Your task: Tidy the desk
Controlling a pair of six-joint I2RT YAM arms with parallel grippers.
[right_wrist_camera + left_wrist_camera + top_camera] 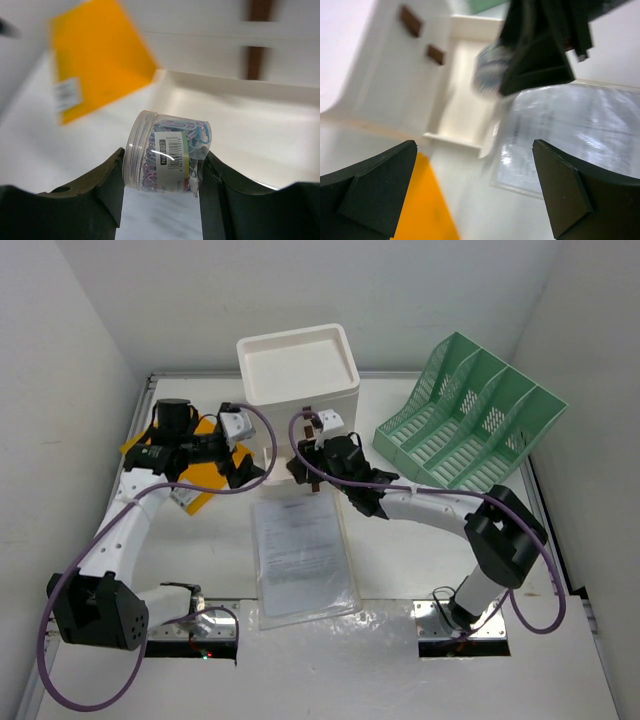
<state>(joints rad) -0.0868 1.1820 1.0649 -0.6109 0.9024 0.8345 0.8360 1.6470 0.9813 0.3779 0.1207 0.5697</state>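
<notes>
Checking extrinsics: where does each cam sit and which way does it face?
Top external: above, behind the bases, looking down on the desk; both arms show.
Left wrist: on the left arm, facing the open drawer and plastic sleeve; open left claw frames it.
Right wrist: facing the drawer, right claw shut on the paper-clip jar.
Shared: both wrist views show the drawer and orange folder.

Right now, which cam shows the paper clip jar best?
Right wrist: the clear jar of paper clips sits sharp between the fingers of the right gripper, barcode label facing the camera. Left wrist shows it only as a blurred bluish blob by that gripper. Top external: I can't make it out under the gripper.
</notes>
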